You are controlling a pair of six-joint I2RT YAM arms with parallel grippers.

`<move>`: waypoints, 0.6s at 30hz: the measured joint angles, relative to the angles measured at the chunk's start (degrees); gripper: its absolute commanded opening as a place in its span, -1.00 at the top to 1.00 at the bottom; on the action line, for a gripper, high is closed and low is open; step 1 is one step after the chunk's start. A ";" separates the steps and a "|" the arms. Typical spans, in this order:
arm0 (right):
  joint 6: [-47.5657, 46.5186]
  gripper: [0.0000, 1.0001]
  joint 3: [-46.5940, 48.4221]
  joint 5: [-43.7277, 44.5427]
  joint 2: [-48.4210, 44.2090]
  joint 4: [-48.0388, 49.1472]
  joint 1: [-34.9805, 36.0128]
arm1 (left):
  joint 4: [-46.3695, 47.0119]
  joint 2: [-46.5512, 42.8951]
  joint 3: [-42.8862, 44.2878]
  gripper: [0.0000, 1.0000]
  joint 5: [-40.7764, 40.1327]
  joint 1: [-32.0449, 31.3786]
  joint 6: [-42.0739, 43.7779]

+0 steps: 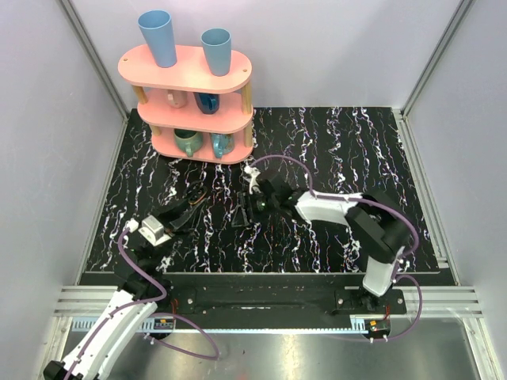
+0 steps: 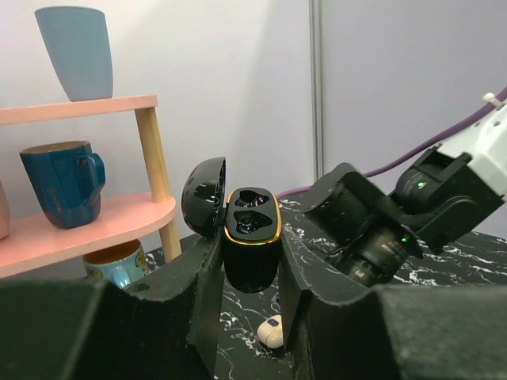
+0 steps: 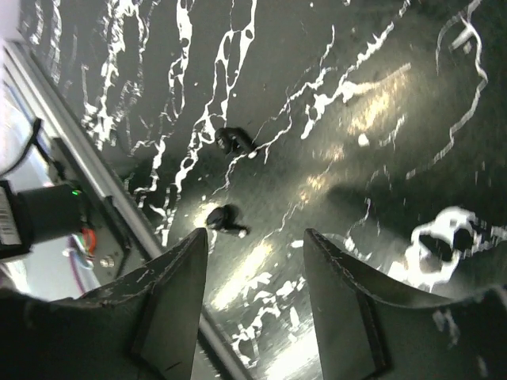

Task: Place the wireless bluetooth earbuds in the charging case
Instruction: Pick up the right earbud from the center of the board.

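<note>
I read a black marbled surface carrying a pink shelf rear-left and two black earbuds lying loose.

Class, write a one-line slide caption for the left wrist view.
Left gripper clamps the black charging case, hinged open, beside the pink shelf.

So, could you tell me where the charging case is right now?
In the left wrist view, the open charging case is clamped in the left gripper, above the table, between the pink shelf and the right arm.

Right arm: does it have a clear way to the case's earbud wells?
Likely yes: the left gripper holds the charging case with its lid back and both wells empty and exposed; the open right gripper is nearby.
</note>
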 measured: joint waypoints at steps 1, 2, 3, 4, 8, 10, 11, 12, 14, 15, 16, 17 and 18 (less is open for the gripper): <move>-1.46 -0.19 1.31 -0.79 1.92 -0.04 0.04 | -0.61 -0.17 0.00 1.00 -0.17 0.00 -0.02; -3.17 -0.18 2.73 -1.36 3.50 -0.35 0.04 | -0.94 -0.39 0.00 1.00 -0.33 0.00 -0.02; -4.92 -0.20 4.44 -1.86 5.05 -0.79 0.07 | -1.14 -0.63 0.00 1.00 -0.48 0.00 -0.02; -6.47 -0.20 5.97 -2.43 6.25 -0.83 0.09 | -1.57 -0.98 0.02 1.00 -0.59 0.00 0.00; -10.97 -0.18 10.36 -3.98 9.05 -0.83 0.11 | -3.91 -2.47 0.09 1.00 -1.62 0.00 0.02; -13.05 -0.18 13.46 -4.28 11.54 -0.96 0.26 | -4.52 -3.39 0.15 1.00 -2.36 0.00 0.11; -13.75 -0.18 14.38 -4.26 12.46 -0.94 0.37 | -5.25 -3.82 0.31 1.00 -2.78 0.00 0.17; -14.43 -0.17 14.88 -4.24 13.09 -0.96 0.55 | -5.77 -4.04 0.55 1.00 -3.04 0.00 0.22; -15.47 -0.15 15.13 -4.22 14.10 -1.16 1.05 | -6.78 -4.42 0.94 1.00 -3.48 0.00 0.22; -15.87 -0.15 15.30 -4.22 14.69 -1.46 1.38 | -6.97 -4.66 0.94 1.00 -3.74 0.00 0.22; -16.13 -0.14 15.54 -4.20 15.30 -1.81 1.75 | -7.28 -4.92 0.96 1.00 -4.00 0.00 0.24; -16.61 -0.15 15.85 -4.11 16.15 -2.05 2.23 | -7.56 -5.18 0.96 1.00 -4.28 0.00 0.24; -16.94 -0.15 15.98 -4.02 16.59 -2.16 2.56 | -7.80 -5.38 0.96 1.00 -4.48 0.00 0.24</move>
